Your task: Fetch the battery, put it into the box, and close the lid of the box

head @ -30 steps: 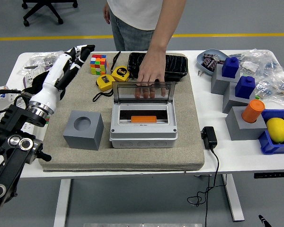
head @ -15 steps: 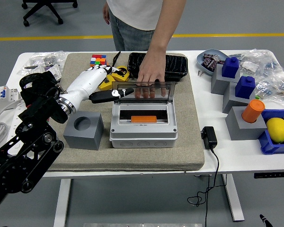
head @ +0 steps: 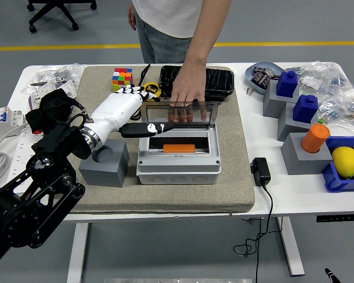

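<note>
An orange battery (head: 179, 148) lies inside the grey box (head: 177, 168) in the middle of the beige mat. The box's clear lid (head: 178, 115) stands upright at the back. A person's hand (head: 186, 94) reaches from the far side and rests its fingers behind the lid. My left hand (head: 143, 112), white with black joints, is at the lid's left end, fingers spread above the box's back left corner and the thumb stretched across the front of the lid. It holds nothing.
A grey cube with a round hole (head: 104, 162) sits just left of the box, under my forearm. Behind are a Rubik's cube (head: 123, 78), a yellow tape measure (head: 151, 90) and a black tray (head: 215, 76). A black charger (head: 261, 171) lies to the right, beside grey blocks and a lemon (head: 346, 161).
My left hand swung from the mat's far left corner down and right to the lid's left end. The person's hand stayed behind the lid.
</note>
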Controlling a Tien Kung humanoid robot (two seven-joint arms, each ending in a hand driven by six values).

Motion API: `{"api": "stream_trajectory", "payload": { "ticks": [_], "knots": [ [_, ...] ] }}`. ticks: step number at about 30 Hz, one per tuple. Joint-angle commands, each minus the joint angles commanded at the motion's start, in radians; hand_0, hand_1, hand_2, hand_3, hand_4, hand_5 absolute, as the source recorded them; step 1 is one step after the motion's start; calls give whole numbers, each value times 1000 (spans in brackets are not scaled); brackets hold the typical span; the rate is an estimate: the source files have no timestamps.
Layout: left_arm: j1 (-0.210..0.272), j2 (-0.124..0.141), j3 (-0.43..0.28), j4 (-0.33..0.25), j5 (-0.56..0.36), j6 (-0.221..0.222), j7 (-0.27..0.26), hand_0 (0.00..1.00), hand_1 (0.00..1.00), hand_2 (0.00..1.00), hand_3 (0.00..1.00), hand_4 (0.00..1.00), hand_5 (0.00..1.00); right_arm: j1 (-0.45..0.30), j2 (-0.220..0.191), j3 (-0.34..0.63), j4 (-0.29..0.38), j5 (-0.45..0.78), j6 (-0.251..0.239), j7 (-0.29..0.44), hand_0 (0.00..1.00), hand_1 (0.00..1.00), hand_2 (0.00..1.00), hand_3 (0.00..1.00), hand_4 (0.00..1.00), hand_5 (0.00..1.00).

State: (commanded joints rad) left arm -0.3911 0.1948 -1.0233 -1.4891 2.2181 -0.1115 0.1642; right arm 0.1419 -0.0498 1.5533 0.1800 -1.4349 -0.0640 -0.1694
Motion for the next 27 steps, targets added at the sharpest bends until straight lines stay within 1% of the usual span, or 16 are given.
{"api": "stream_trajectory", "payload": {
  "ticks": [4,10,15,18,21,27],
  "knots": [
    [8,19,56,-43,-15,-10,13,998,982,846,828,998,998,2,0,3,0,-3,0,0,764,691,712,765,998,998],
    [24,46,146,-119,-37,-8,20,998,978,843,825,998,998,0,-2,6,0,-8,0,-2,763,691,712,764,998,998],
    [33,60,210,-156,-52,-6,23,998,975,836,821,998,998,-1,-4,6,0,-9,0,-2,763,691,712,765,998,998],
    [37,63,230,-165,-58,-4,23,998,969,833,821,998,998,0,-5,5,0,-9,0,-2,763,691,712,764,998,998],
    [43,62,244,-162,-62,-7,25,998,969,833,821,998,998,1,-5,3,0,-8,0,-2,763,691,712,764,998,998],
    [59,58,252,-152,-70,-13,28,998,955,832,821,998,998,2,-6,1,0,-4,0,-1,763,691,712,765,998,998]
  ]
}}
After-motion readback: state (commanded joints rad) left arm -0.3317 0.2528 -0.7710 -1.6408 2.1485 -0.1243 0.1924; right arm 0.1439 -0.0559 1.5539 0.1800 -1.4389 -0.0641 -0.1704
